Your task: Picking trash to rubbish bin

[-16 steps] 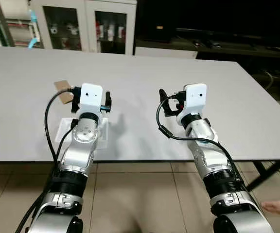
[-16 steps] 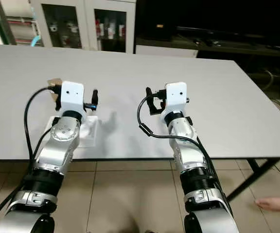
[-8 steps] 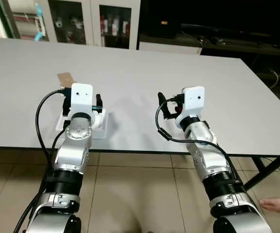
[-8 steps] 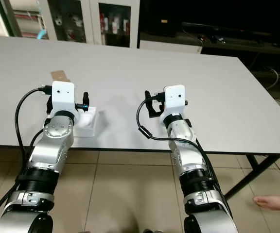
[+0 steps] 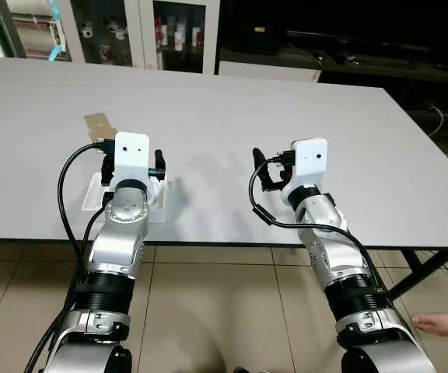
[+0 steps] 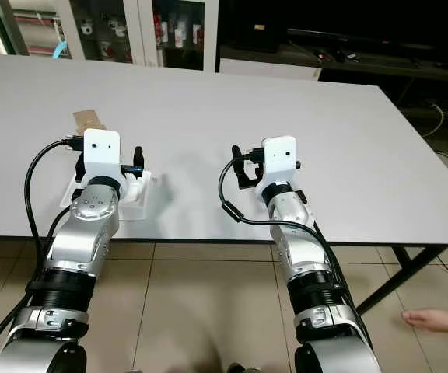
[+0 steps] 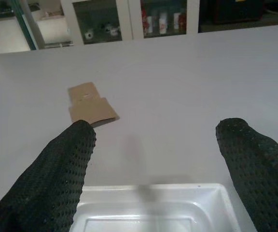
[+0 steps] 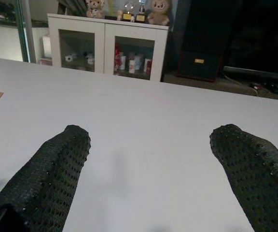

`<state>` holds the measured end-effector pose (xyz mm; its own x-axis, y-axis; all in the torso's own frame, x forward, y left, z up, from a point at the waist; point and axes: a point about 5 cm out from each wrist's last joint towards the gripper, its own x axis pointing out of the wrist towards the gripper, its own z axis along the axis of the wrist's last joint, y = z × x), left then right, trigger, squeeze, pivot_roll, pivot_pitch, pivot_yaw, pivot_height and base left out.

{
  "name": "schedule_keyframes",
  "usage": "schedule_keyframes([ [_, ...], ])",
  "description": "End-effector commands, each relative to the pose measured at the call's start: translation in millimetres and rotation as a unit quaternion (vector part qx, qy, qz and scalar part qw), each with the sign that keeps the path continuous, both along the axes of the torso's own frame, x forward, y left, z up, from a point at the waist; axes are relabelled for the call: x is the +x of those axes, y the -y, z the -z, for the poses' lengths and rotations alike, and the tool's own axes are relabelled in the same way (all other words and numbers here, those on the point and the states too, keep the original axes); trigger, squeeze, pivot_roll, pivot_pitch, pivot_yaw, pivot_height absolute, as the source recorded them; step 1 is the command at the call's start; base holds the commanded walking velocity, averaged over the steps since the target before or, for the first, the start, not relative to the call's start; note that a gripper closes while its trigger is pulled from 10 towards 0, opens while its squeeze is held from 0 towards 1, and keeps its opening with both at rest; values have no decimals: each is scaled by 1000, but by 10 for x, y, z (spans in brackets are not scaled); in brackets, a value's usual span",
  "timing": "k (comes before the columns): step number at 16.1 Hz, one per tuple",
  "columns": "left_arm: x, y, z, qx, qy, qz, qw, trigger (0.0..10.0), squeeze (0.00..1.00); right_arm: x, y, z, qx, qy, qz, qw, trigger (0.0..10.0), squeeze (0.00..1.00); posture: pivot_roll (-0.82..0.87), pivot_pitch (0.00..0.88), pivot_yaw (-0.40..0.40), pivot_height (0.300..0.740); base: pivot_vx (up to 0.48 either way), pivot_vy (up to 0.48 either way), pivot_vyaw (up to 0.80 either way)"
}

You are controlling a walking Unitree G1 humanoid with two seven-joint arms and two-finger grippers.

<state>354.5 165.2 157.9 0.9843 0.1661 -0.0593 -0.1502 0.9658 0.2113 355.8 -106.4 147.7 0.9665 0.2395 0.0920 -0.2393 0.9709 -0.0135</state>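
Flat brown cardboard scrap (image 7: 91, 106), two overlapping pieces, lies on the grey table (image 5: 232, 116) just beyond the left gripper (image 7: 153, 159), ahead of its fingertips and a little toward its left finger; judged to be the trash to pick, nothing holds it yet. Left gripper hovers with its two black textured fingers (image 7: 57, 169) spread wide, nothing between them, low over the table near its front edge, looks placed for a forward reach at the scrap. Directly under this gripper sits a shallow white plastic tray (image 7: 153, 208), empty as far as visible; it lies nearer than the cardboard, not in the way of a forward reach. Could also count as trash, cannot tell. Right gripper (image 8: 151, 159) hangs over bare table well apart from the scrap, fingers spread too, holding nothing, probably just waiting. Beyond both grippers, white glass-door cabinet (image 8: 110, 46) with small items inside and dark furniture beside it. A person's hand (image 5: 446, 325) is at floor level out past the right arm's elbow. No rubbish bin can be made out.
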Motion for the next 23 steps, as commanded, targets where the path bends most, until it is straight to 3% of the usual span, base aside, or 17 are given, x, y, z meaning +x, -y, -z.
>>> schedule_keyframes([
  [1,-24,20,7,6,-1,5,1000,10000,0,0,35,-18,-2,1,1,1000,10000,0,12,14,-84,740,0,0,0],
  [6,-29,-6,-18,14,0,3,1000,10000,0,-1,9,22,-12,-11,-4,1000,10000,0,15,15,-84,740,0,0,0],
  [8,-51,45,-18,13,24,35,999,10000,0,9,39,94,-31,-29,17,999,10000,0,16,16,-84,740,0,0,0],
  [10,-107,132,-6,24,51,70,996,10000,0,3,48,96,-15,-31,13,999,10000,0,14,17,-82,740,0,0,0],
  [12,-121,143,51,31,39,69,996,10000,0,-8,28,95,-6,-35,-7,999,10000,0,14,17,-82,740,0,0,0],
  [14,-123,120,50,29,43,70,996,10000,0,-84,-72,102,56,-65,-112,990,10000,0,14,20,-84,740,0,0,0],
  [16,-131,79,62,32,43,70,996,10000,0,-225,-139,145,34,-74,-216,973,10000,0,16,21,-86,740,0,0,0],
  [19,-145,39,58,46,28,66,996,10000,0,-342,-150,109,68,-76,-276,956,10000,0,14,24,-84,740,0,0,0],
  [21,-148,26,53,55,8,59,997,10000,0,-381,-178,116,65,-78,-291,951,10000,0,14,23,-81,740,0,0,0],
  [23,-178,-57,2,29,-29,26,999,10000,0,-411,-200,116,71,-81,-299,948,10000,0,24,28,-80,740,0,0,0],
])
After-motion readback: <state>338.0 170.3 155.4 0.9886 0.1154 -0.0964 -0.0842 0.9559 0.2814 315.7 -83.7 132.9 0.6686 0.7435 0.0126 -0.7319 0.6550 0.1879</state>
